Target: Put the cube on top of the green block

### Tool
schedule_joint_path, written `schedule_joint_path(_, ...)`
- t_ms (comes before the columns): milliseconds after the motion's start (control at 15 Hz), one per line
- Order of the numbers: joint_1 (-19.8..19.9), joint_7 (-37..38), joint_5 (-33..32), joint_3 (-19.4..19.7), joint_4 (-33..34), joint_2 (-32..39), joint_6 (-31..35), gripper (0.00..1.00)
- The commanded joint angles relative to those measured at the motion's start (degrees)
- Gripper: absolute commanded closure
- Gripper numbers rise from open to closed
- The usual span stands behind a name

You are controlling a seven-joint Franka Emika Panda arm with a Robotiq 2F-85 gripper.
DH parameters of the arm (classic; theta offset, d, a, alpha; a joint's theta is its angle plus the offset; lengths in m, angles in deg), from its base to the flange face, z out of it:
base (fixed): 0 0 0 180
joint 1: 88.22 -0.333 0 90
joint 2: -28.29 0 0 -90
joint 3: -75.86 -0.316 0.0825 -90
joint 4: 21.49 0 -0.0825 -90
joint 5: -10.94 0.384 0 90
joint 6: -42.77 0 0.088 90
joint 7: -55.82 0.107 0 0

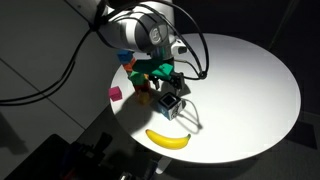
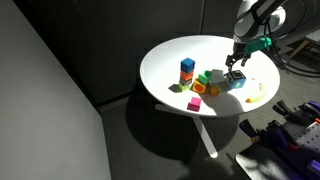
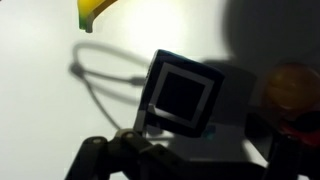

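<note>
Round white desk, dark room. Cube: resting on the desk near a banana. End effector: directly above the cube, jaws spread wider than it, gripping nothing. Green block: among the coloured blocks, near the cube but not touching it.

The table has a smooth, matt white top with no visible grain. The cube looks like hard plastic: a dark frame with a faint sheen around flat, smooth panels. Near the cube, the banana has a smooth, slightly glossy yellow skin. The small blocks next to the cube are smooth and evenly coloured; wood or plastic cannot be told. Above the cube, the gripper looks matt black, and the arm has a glossy pale shell.
</note>
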Motion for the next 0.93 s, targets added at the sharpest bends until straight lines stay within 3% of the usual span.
schedule_joint_path(0, -0.5, 2.7, -1.7, 0.6, 2.9, 2.8, -1.9, 0.00)
schedule_joint_path(867, -1.3, 6.2, -1.7, 1.7, 3.4, 5.2, -3.0, 0.00)
